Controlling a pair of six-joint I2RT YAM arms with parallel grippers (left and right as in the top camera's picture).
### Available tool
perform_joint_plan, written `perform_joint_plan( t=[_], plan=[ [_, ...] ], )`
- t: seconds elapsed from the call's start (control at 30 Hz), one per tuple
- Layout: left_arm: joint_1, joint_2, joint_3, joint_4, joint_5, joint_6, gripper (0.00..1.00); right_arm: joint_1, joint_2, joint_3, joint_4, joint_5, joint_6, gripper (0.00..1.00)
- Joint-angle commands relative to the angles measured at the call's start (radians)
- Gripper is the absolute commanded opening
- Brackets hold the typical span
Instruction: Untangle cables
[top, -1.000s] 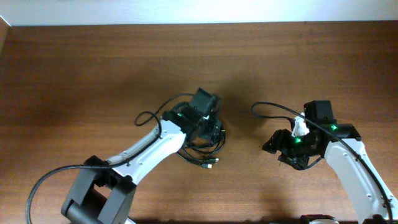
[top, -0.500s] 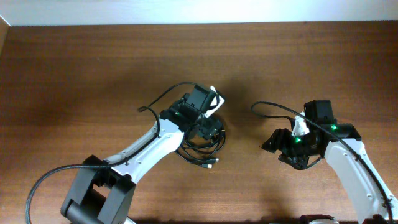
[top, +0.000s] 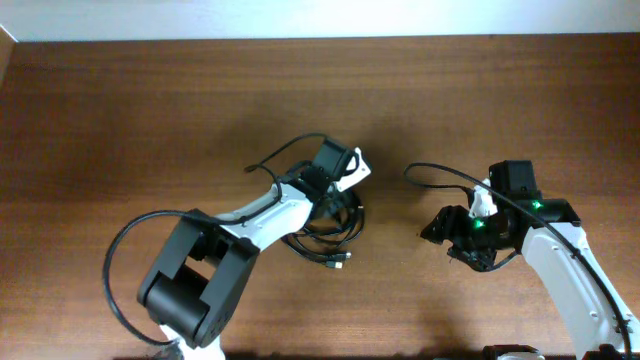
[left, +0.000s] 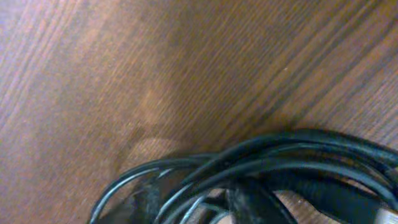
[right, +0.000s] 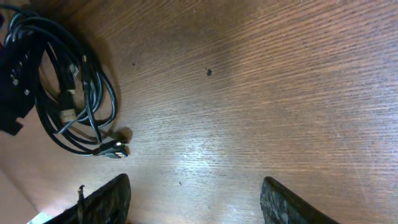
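Note:
The cables (top: 326, 246) lie as a loose black bundle on the wooden table, with a plug end at the bundle's front. My left gripper (top: 335, 207) is down in the bundle's top part, its wrist rolled sideways. In the left wrist view the cables (left: 280, 155) fill the bottom of the frame, and the jaws (left: 199, 205) show only as dark blurred shapes closing among the strands. My right gripper (top: 432, 232) is open and empty, low over bare wood to the right of the bundle. The right wrist view shows its jaws (right: 193, 199) apart, with the cables (right: 68, 93) at far left.
The table's far edge meets a pale wall (top: 300, 18) at the top. A thicker black arm wire (top: 445, 172) loops by the right arm, and another (top: 115, 255) curves by the left arm's base.
My left wrist has rolled and shifted slightly right and lower over the bundle, showing its white side. The left arm's base wire has swung. The right arm has not moved.

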Motion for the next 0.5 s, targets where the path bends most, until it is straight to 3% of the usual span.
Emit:
perform_joint_plan(
  t=[0.0, 0.03, 0.13, 0.23, 0.33, 0.47],
  plan=[
    [0.008, 0.067, 0.006, -0.009, 0.044, 0.011, 0.22, -0.003, 0.002, -0.008, 0.011, 0.012, 0.003, 0.66],
    [0.008, 0.071, 0.006, -0.009, 0.045, 0.011, 0.0, -0.003, 0.002, -0.007, 0.01, 0.012, 0.003, 0.66],
    [0.008, 0.039, 0.016, -0.02, 0.043, 0.001, 0.0, -0.003, 0.002, -0.007, 0.01, 0.012, 0.003, 0.66],
    [0.008, -0.131, 0.052, -0.105, 0.037, -0.04, 0.0, -0.003, 0.002, -0.007, 0.008, 0.012, 0.003, 0.66],
    [0.008, -0.309, 0.055, -0.17, 0.037, -0.156, 0.0, -0.003, 0.002, -0.008, -0.021, -0.022, -0.004, 0.66],
    [0.008, -0.49, 0.055, -0.216, 0.038, -0.329, 0.0, -0.003, 0.001, -0.007, -0.024, -0.34, -0.277, 0.66]
  ],
)
